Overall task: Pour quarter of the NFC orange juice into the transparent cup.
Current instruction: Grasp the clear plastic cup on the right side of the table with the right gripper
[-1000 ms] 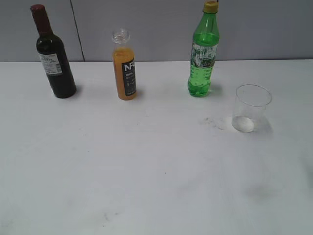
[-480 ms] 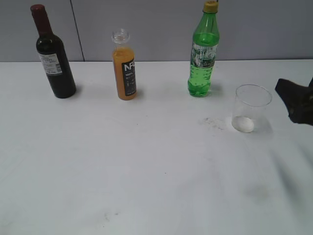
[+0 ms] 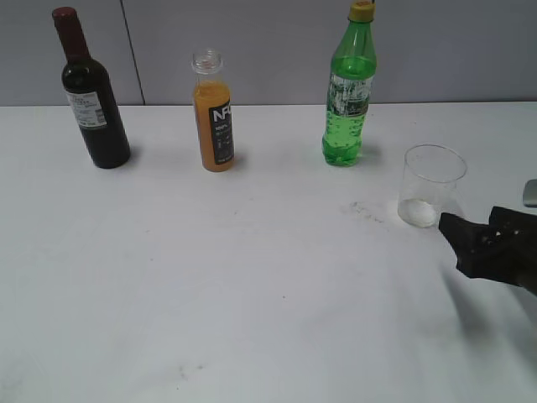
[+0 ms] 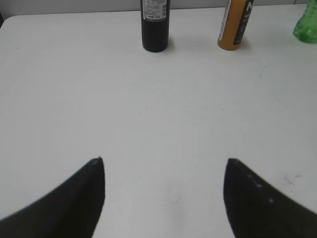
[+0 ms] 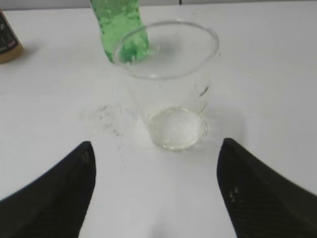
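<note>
I have the right claw [image 5: 156,193] low over the white table [image 3: 252,277], its two dark fingers spread wide with nothing between them, and the clear cup [image 5: 168,84] stands upright just ahead of the gap, not touched. From the outside camera that claw [image 3: 470,239] sits at the right edge, just beside the cup [image 3: 432,185] on its near right side. The cup looks empty. Behind it stands the green soda bottle [image 3: 348,92], capped in yellow. The juice bottle [image 3: 214,113] is well to the left of the cup, upright near the back of the table, its cap off and its orange fill reaching close to the neck. Further left is the dark wine bottle [image 3: 91,92]. My left claw [image 4: 163,198] hangs over bare table with its fingers wide apart and empty; from its camera the wine bottle [image 4: 155,25] and the juice bottle [image 4: 237,25] are far ahead
</note>
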`<action>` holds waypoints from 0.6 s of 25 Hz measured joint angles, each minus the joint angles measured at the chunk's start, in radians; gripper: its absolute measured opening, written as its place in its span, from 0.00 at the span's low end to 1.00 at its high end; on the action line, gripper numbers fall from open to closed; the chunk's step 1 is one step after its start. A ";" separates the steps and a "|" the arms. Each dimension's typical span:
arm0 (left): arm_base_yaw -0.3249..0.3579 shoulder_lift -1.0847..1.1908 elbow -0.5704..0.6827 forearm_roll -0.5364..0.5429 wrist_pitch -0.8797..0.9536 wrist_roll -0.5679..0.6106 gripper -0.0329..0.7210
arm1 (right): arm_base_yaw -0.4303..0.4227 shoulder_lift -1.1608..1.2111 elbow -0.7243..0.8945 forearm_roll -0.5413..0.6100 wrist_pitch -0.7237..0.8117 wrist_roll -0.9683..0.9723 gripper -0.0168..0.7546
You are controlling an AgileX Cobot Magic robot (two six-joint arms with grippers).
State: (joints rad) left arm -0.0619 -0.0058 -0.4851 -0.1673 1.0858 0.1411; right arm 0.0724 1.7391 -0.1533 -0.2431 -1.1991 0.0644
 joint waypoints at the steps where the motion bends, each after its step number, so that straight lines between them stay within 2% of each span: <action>1: 0.000 0.000 0.000 0.000 0.000 0.000 0.80 | 0.000 0.034 -0.006 0.003 -0.003 -0.001 0.78; 15: 0.000 0.000 0.000 0.000 0.000 0.000 0.80 | 0.000 0.258 -0.180 -0.005 -0.008 0.063 0.78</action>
State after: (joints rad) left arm -0.0619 -0.0058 -0.4851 -0.1673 1.0858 0.1411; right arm 0.0724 1.9976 -0.3335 -0.2481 -1.2072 0.1273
